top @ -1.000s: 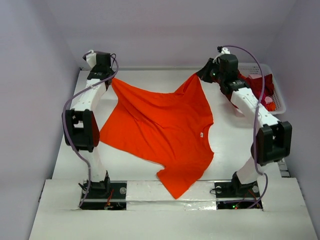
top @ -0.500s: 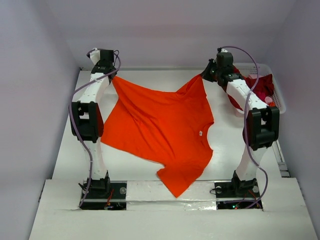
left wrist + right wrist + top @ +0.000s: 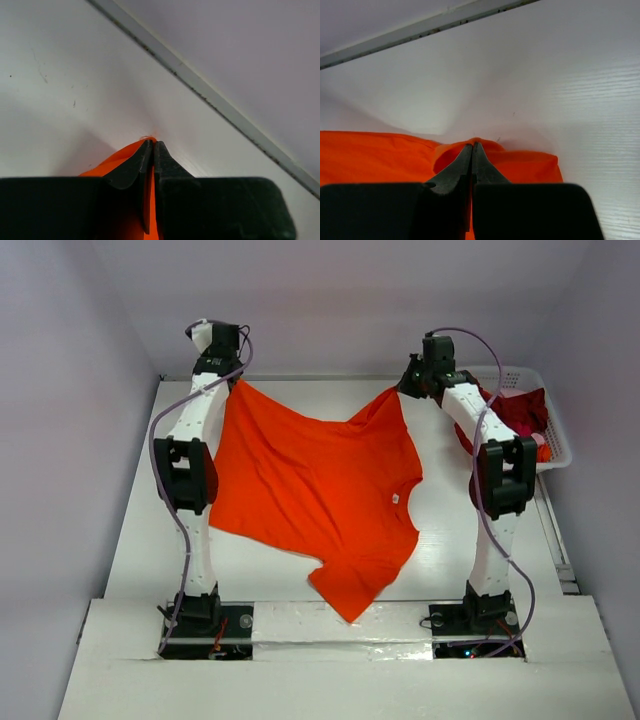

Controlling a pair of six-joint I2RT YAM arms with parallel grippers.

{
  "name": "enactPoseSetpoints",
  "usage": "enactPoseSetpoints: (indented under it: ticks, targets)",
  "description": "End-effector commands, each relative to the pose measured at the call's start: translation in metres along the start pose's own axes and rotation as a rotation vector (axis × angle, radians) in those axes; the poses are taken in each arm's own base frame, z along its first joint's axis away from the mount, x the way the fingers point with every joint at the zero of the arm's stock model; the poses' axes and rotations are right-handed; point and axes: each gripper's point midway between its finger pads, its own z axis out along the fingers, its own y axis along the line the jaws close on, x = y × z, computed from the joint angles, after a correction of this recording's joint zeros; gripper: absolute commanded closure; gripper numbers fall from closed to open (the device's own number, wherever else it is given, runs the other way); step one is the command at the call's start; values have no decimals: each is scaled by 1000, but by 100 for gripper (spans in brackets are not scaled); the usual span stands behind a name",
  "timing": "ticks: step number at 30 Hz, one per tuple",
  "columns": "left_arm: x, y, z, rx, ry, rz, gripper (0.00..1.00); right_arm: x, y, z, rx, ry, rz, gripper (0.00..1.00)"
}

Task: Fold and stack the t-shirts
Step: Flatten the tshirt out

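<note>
The left claw is clenching one far corner of the orange t-shirt, and the right claw is pinching the other (both sets of jaws are pressing tight on cloth). The shirt is stretching between them, its lower part lying on the white bench. At the far right, dark red t-shirts are sitting in the white basket.

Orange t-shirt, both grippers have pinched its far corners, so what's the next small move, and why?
Probably ease the two grippers a little farther apart to pull the side edge taut. The left gripper is shut on a hem corner of the orange t-shirt, and the right gripper on the far sleeve. The edge between them sags, and the cloth lies skewed and wrinkled, one sleeve over the near edge of the table.
</note>
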Motion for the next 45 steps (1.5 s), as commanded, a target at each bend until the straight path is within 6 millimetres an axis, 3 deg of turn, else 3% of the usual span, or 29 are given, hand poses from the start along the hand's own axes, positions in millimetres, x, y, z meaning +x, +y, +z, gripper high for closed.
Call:
enactPoseSetpoints:
  ticks: [1, 10, 18, 23, 28, 37, 45]
  targets:
    - [-3, 8, 6, -42, -9, 25, 100, -34, 2, -11, 16, -56, -17, 100]
    - [5, 21, 13, -102, -7, 33, 100, -50, -2, 0, 25, -63, -9, 100]
    - [18, 50, 19, -166, 32, 27, 100, -34, -8, -2, 31, -23, 1, 100]
    - [21, 72, 22, -210, 56, 0, 100, -32, -12, -14, 32, -21, 10, 100]
    - [24, 76, 20, -222, 65, -3, 100, -20, -15, -22, 34, 5, 11, 100]
    - [33, 82, 17, -232, 86, -1, 100, -14, -13, -44, 23, -3, 10, 100]
    - [30, 87, 17, -241, 85, -7, 100, 7, -18, -50, 15, 42, 18, 100]
